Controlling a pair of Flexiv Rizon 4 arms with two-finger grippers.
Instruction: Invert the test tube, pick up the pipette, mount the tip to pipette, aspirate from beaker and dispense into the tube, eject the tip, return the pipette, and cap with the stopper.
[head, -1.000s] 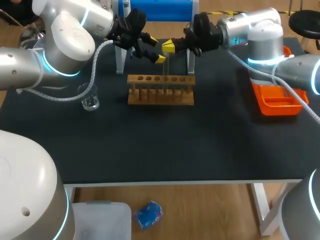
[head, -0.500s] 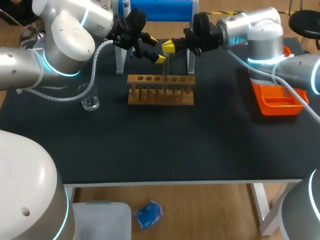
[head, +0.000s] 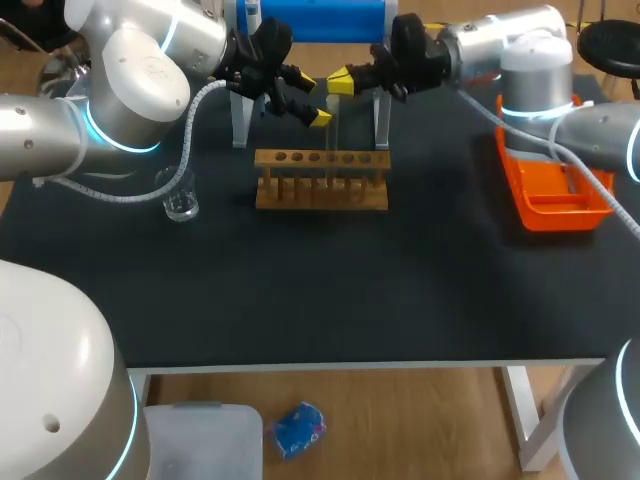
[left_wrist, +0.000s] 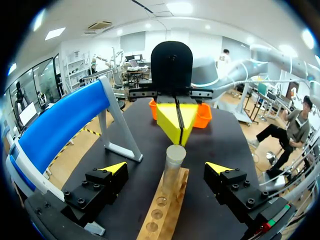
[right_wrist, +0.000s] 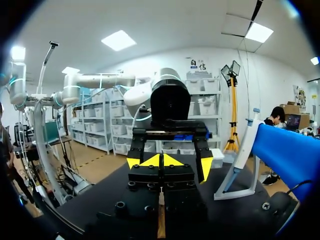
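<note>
Head view: black table (head: 350, 290) holds rack (head: 321, 182), beaker (head: 181, 200), orange tray (head: 552, 196); left jaws released, right jaws clenched

Rack (right_wrist: 161, 222) mostly hidden beneath right hand (right_wrist: 161, 160), blue stand (head: 310, 18) cropped

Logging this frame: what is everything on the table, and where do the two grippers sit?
table: one, black, under everything.
test tube rack: one, wooden, mid-table toward the back.
test tube: one, clear, upright in the rack.
beaker: one, clear glass, on the table to the rack's left.
pipette stand: one, blue top on grey legs, behind the rack.
tray: one, orange, at the table's right side.
left gripper: one, black with yellow tips, open, a finger on each side of the test tube, clear of it.
right gripper: one, black with yellow tips, shut, just above the test tube's top.
</note>
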